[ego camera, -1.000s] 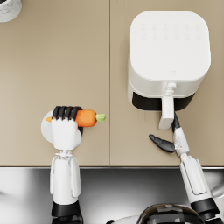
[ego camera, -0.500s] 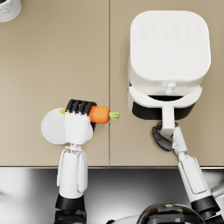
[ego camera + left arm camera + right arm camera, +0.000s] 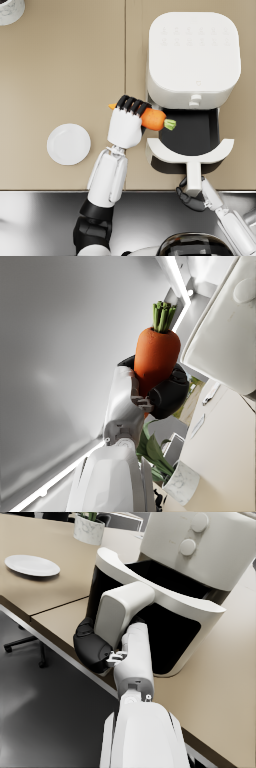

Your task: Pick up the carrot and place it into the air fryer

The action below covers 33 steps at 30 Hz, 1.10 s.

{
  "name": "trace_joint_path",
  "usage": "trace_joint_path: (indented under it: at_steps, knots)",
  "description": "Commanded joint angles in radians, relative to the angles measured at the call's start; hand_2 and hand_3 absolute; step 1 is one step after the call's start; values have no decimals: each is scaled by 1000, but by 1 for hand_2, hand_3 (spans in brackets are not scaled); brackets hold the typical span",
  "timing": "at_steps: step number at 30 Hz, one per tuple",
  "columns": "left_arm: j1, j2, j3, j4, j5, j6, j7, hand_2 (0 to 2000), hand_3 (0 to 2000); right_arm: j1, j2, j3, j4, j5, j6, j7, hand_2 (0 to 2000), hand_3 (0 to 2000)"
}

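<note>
right hand: nearest the robot, at the desk's front edge; dark fingers wrapped around the drawer handle, gripping it. Right wrist view shows the same grip on the white handle.
drawer: pulled out of the air fryer toward the robot; white curved front panel, black basket open behind it. Inside of the basket is dark, and empty.
left hand: over the desk just left of the open drawer; fingers curled over the carrot, holding it. Left wrist view shows the hand clasping the carrot's lower part.
carrot: in the left hand, off the desk, lying roughly level; orange tip sticks out on the hand's left, green stub points right and reaches over the left edge of the black basket. In the left wrist view the carrot sits beside the fryer's white body.
plate: white, round, flat on the desk, left of the left arm, apart from it.
desk: tan top with a seam running front to back, dark floor in front.
air fryer: white boxy body behind the drawer, on the right half of the desk.
pot: white marbled, far left corner, partly cut off; wrist views show a green plant in it.
</note>
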Motion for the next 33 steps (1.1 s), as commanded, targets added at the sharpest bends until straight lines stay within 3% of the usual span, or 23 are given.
trace_joint_path:
  at_steps: [1, 8, 13, 14, 15, 22, 23, 24, 28, 31, 33]
  knots:
    - [92, 68, 102, 77, 0, 0, 0, 2000, 2000, -7, 12, 4, 11, 0, 3, 0, 2000, 2000]
    - [129, 119, 284, 184, 0, 0, 0, 2000, 2000, -19, 38, 14, 33, 0, -1, -2, 2000, 2000]
    - [139, 145, 302, 276, 1, -1, 0, 2000, 2000, -20, 39, 15, 34, -1, -3, -2, 2000, 2000]
    - [273, 8, 567, 300, 1, 0, 0, 2000, 2000, -20, 39, 15, 34, -1, -3, -2, 2000, 2000]
    - [175, 118, 366, 315, 0, 3, 0, 2000, 2000, -20, 39, 15, 34, -1, -3, -2, 2000, 2000]
    - [144, 117, 409, 293, 1, 1, -1, 2000, 2000, -20, 39, 15, 35, -1, -3, -2, 2000, 2000]
    - [139, 116, 413, 304, 1, 1, -1, 639, 1673, -20, 39, 15, 35, -1, -3, -2, 2000, 2000]
    - [128, 111, 402, 304, 1, 8, -1, 0, 1347, -20, 39, 15, 35, -1, -3, -2, 2000, 2000]
    - [13, 44, 303, 180, 0, -29, -2, 0, 40, -22, 42, 13, 39, -1, 12, 0, 2000, 2000]
    - [-110, -10, 125, 44, 0, 64, -16, 0, 0, -22, 48, 6, 38, -1, 49, 2, 2000, 2000]
    - [-165, -23, -8, -34, 0, 77, -15, 0, 0, -20, 48, 4, 36, -1, 55, 2, 2000, 2000]
